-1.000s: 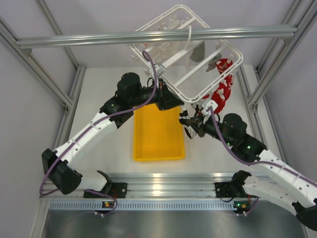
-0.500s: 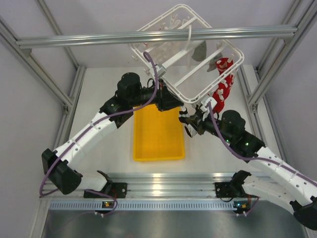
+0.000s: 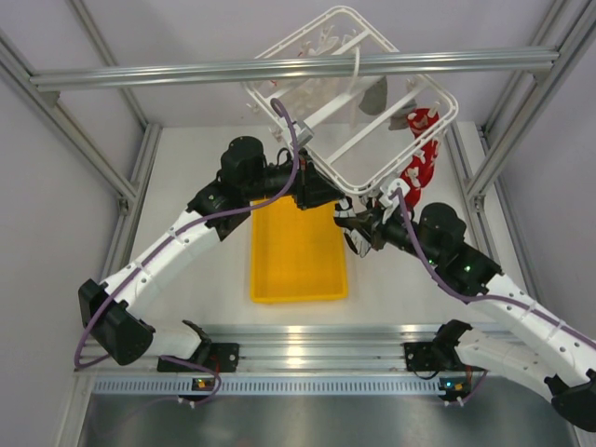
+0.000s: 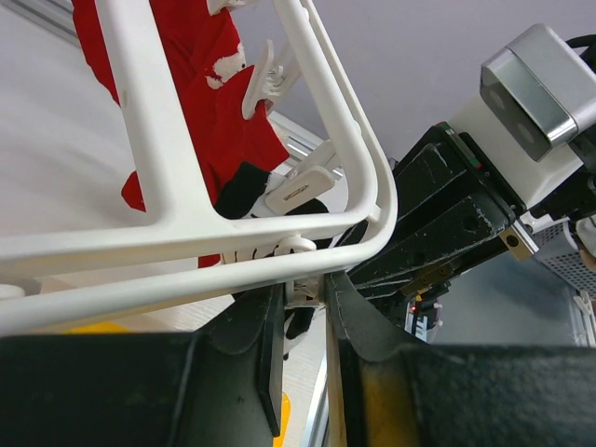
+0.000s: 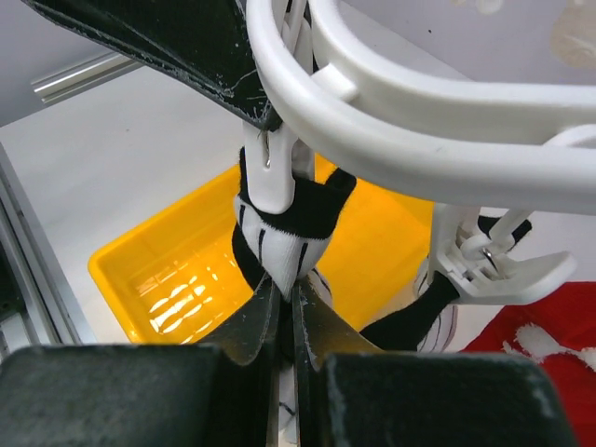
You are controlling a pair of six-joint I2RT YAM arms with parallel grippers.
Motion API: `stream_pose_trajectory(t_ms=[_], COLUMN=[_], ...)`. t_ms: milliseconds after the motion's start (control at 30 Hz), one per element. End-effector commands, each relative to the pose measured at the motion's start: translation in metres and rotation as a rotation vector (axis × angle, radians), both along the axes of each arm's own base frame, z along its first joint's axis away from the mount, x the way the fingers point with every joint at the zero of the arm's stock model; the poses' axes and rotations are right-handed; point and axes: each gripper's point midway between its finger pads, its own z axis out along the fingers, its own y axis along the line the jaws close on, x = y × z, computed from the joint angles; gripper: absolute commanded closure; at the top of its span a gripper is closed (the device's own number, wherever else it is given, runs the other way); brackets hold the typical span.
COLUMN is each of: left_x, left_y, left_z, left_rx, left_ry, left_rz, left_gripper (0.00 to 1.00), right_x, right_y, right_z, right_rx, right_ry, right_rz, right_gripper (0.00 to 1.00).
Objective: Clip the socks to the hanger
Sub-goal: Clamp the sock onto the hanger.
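Striped sock (image 5: 279, 233) pinched in the closed right gripper (image 5: 284, 317), its top at a clip (image 5: 270, 172) squeezed by the left gripper (image 4: 303, 326), under the hanger (image 4: 154, 158) corner at two o'clock from the yellow tray (image 3: 298, 279).

The left arm (image 3: 177, 244) and right arm (image 3: 507, 303) are wearing white shells between black joints. A purple cable (image 3: 296, 149) is trailing back from each claw. Green lights (image 3: 463, 270) are glowing behind the right claw (image 3: 358, 228), where a silver-and-white camera box (image 4: 533, 93) is sitting. Its black fingers (image 5: 247, 335) are showing scuffed edges.
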Motion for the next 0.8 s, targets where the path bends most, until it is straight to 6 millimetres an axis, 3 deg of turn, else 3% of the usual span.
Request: stream_pose_trajectory(t_ms=[0,267,400,500,533,733,767], left_x=[-0.012,-0.015,-0.013,-0.006,-0.004,0.008,0.009], left_y=[-0.001,-0.002,-0.002,0.0,0.002,0.016,0.026], left_z=[-0.009,-0.01,-0.008,-0.004,0.0,0.03,0.039], left_rx=[0.027,0.026,0.024,0.023,0.015,-0.085,-0.112], left_ry=[0.027,0.043,0.043,0.029,0.027,0.016,0.006], left_rz=[-0.063,-0.08,-0.065,-0.021,-0.003,0.094,0.114], left_gripper=[1.0,0.98,0.85,0.67,0.59,0.41,0.36], right_x=[0.005,0.009,0.009,0.008,0.007,0.01,0.011], right_y=[0.0,0.001,0.0,-0.001,-0.001,-0.005,-0.006], right_z=[0.039,0.05,0.051,0.051,0.049,0.036,0.035], right_rx=[0.058,0.065,0.066,0.065,0.06,0.04,0.04], right_ry=[-0.08,-0.098,-0.099,-0.098,-0.097,-0.088,-0.087], right_rz=[-0.003,-0.012,-0.014,-0.014,-0.012,-0.034,-0.037], right_gripper=[1.0,1.0,1.0,1.0,1.0,1.0,1.0])
